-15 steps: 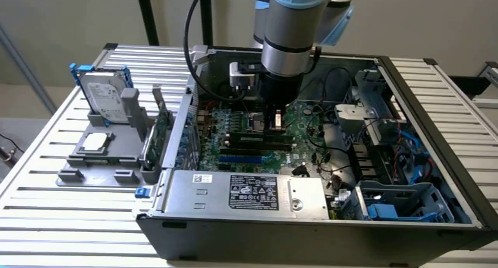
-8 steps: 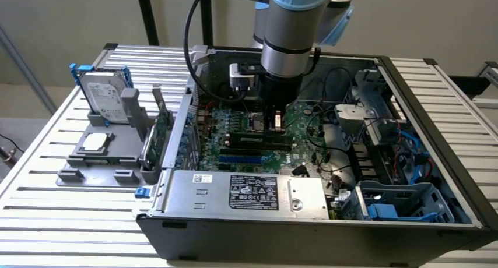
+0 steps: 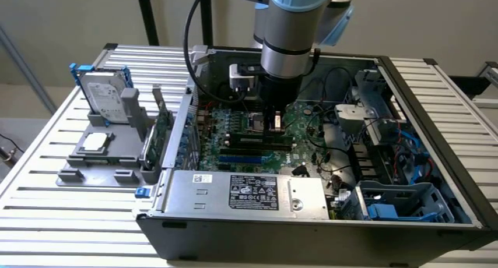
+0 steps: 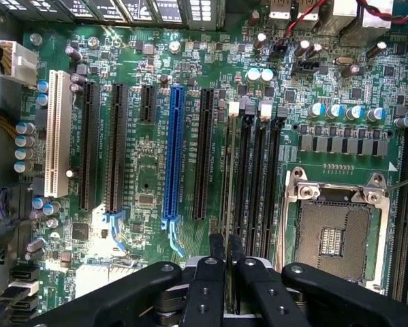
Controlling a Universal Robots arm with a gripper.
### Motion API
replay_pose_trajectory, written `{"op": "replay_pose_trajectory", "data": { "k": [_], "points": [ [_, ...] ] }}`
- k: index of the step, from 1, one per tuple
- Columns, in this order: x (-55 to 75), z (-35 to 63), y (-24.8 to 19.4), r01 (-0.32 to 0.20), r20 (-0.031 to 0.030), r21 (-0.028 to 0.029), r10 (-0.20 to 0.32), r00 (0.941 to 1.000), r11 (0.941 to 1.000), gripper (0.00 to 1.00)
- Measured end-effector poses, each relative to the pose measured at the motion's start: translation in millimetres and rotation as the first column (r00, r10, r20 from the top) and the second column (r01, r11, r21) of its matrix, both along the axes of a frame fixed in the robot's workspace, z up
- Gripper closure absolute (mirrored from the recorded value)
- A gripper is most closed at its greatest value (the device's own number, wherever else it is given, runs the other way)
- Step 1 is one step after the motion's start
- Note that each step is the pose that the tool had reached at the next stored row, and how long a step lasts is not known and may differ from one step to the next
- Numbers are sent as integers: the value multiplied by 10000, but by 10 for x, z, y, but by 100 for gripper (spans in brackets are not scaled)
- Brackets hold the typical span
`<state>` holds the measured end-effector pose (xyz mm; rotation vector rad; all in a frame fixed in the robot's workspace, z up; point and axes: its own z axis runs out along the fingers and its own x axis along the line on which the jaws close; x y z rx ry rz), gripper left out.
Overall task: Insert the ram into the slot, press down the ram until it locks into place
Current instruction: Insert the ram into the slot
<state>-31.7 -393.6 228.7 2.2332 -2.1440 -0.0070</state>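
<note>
One ram (image 4: 228, 170) is what I'm watching. In the wrist view I see it edge-on, a thin green strip standing upright in the slot (image 4: 223, 204). The slot is one of several parallel black sockets, and its bare neighbours (image 4: 260, 177) lie between it and the square metal processor socket (image 4: 332, 235). From the exterior view the ram (image 3: 257, 141) reads as a long dark stick on the green motherboard (image 3: 233, 119), near a blue socket (image 3: 245, 159).

Nearest that camera is a silver power supply (image 3: 241, 192) inside the open computer case (image 3: 311, 233), which sits on a slatted metal desk (image 3: 70, 221). On the exterior view's left a grey tray (image 3: 93, 160) carries a hard drive (image 3: 105, 99). Behind everything is a plain pale wall (image 3: 78, 17).

My pincer (image 4: 227, 245) reaches straight down into the case (image 3: 272, 128). Its two black fingers (image 4: 217, 248) are drawn together toward one end of the ram, one on each face, pinching it.
</note>
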Motion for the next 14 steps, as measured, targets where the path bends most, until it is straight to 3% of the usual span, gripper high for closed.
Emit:
{"op": "replay_pose_trajectory", "data": {
  "k": [14],
  "points": [
    [-9,-7,1,139,6,2,-139,9999,9999,86]
  ]
}}
